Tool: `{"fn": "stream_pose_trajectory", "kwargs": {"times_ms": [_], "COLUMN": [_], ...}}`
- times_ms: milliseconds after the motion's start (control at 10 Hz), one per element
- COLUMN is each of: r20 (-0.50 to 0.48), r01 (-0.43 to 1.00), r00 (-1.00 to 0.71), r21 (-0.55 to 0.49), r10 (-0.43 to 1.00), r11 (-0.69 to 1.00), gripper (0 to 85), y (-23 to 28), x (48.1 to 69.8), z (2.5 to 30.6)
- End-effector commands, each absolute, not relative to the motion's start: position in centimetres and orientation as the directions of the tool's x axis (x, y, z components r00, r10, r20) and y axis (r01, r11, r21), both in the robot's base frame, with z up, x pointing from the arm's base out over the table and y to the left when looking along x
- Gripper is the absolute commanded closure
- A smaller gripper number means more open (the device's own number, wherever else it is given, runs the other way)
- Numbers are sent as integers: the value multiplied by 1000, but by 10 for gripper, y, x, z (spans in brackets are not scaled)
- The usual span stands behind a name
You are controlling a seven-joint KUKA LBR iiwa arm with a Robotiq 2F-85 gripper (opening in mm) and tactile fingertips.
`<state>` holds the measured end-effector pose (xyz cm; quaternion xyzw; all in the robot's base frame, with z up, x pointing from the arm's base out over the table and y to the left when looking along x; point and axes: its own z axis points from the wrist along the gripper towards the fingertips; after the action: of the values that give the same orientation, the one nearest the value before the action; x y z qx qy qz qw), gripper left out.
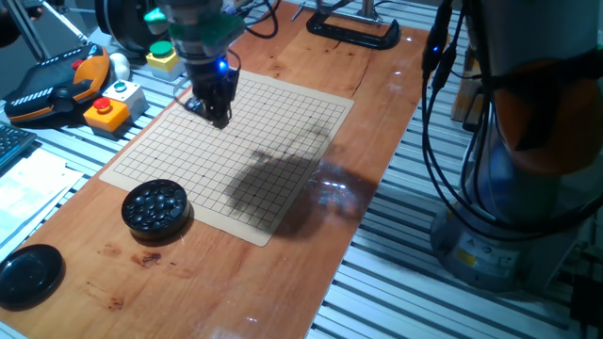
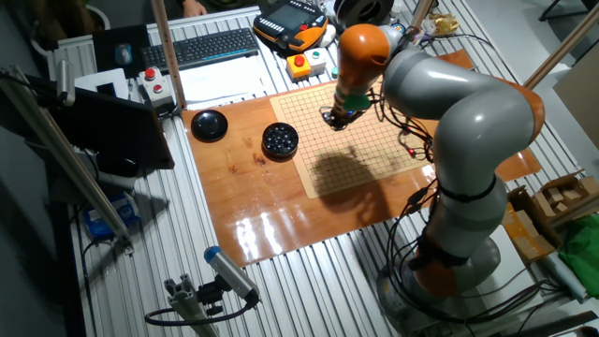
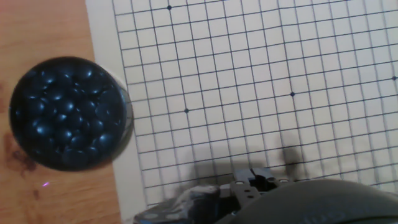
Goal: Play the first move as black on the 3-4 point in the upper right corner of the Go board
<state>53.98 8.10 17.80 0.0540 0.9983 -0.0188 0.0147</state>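
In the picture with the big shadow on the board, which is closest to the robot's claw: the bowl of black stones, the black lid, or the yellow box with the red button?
From the gripper:
1. Yellow box with red button, off the board's edge.
2. Bowl of black stones, by the board's near edge.
3. Black lid, farthest, at the table's end.

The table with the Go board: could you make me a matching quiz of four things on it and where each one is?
Things:
1. bowl of black stones
2. black lid
3. robot's fingers
4. black clamp

Places:
A. at the end of the wooden tabletop, opposite the bowl's end
B. low over the grid of the Go board
C. at the board's edge
D. on the wood past the bowl, farther from the board

Pairs: 1-C, 2-D, 3-B, 4-A
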Motion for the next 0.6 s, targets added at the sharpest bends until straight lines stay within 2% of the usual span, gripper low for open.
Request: {"fn": "stream_pose_trajectory", "kwargs": {"times_ms": [0,500], "r20": [-28,-22], "r01": [107,87], "r00": [-994,-996], "r21": [-31,3], "r10": [106,87], "r11": [994,996], "gripper": [843,843], "y": [85,92], "x": [539,537], "z": [178,165]}}
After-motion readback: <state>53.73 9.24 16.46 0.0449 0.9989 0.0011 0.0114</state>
